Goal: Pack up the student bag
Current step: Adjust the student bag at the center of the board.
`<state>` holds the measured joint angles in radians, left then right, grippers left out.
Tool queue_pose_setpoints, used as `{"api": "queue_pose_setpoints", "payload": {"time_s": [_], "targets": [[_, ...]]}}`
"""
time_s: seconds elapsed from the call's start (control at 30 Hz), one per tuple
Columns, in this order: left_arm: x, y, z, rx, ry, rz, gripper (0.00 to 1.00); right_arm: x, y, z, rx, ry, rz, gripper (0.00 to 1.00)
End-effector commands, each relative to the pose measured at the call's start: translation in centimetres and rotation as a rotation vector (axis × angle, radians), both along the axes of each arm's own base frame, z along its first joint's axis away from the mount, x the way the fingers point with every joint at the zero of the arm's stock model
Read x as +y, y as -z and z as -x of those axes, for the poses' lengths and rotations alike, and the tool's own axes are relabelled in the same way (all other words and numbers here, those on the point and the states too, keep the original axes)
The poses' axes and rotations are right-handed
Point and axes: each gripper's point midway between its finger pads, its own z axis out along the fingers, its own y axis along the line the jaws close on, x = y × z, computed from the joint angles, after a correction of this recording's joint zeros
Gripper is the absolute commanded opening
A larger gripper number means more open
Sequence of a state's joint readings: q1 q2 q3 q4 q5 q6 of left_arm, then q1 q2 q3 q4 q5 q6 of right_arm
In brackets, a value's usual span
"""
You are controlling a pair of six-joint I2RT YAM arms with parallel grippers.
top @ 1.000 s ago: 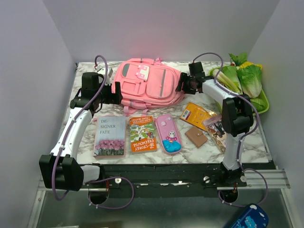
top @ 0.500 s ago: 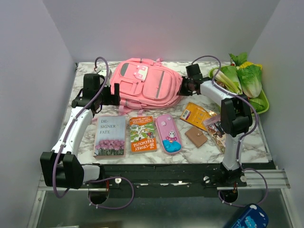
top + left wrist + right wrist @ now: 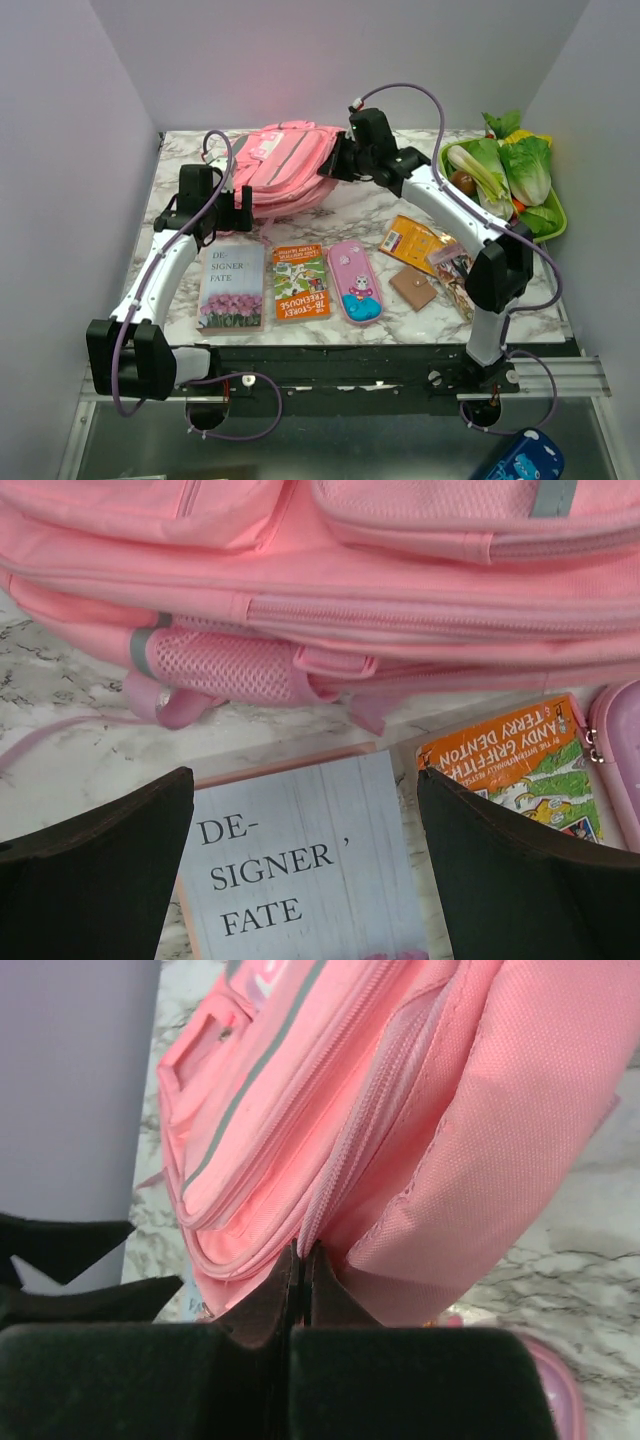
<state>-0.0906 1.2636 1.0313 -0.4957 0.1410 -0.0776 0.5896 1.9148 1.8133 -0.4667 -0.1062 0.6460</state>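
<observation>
At the right edge of the student bag (image 3: 285,165) is where the action is. The right gripper (image 3: 340,162) is pinched down tight on a fold of pink fabric next to a zip seam; the right wrist view shows barely any gap between the jaws. A second ago the bag lay flat, front panel up, with an arm parked on each side. Now the right arm has swung across and hauled that side up, so the bag sits tipped onto its left edge, with the pockets facing left and away.

The left gripper (image 3: 240,205) hangs just in front of the bag's near left corner, jaws spread wide with nothing in them. From its wrist camera you see the bag's mesh side pocket just beyond and the Designer Fate book (image 3: 231,285) underneath.

The Treehouse book (image 3: 300,282) and pink pencil case (image 3: 357,282) are still lined up in front of the bag, untouched.

So nothing is packed yet. It looks like the bag is being stood up to get at a zip, and the free left claw is likely what has to steady it or pull it open.
</observation>
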Motion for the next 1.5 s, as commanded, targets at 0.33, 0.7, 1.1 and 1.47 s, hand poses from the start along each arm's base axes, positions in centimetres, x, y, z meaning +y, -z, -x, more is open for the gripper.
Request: {"api": "queue_pose_setpoints", "payload": {"time_s": [0.33,0.7,1.1,1.47], "targets": [[5.0,3.3,0.3,0.012,-0.083,-0.265,0.99,1.1,3.1,13.0,0.025,-0.056,0.071,0.01],[5.4,5.3,-0.9,0.044,-0.102,-0.308,0.99,6.5,3.8,21.7,0.022,-0.245,0.089,0.01],[5.2,1.7,-4.4,-0.017,-0.124,-0.324,0.99,11.3,2.5,27.2,-0.105,-0.539,0.156,0.67],[2.1,-4.2,-2.0,-0.151,0.095,-0.256,0.99,2.7,0.0,18.7,-0.256,-0.318,0.256,0.6]]}}
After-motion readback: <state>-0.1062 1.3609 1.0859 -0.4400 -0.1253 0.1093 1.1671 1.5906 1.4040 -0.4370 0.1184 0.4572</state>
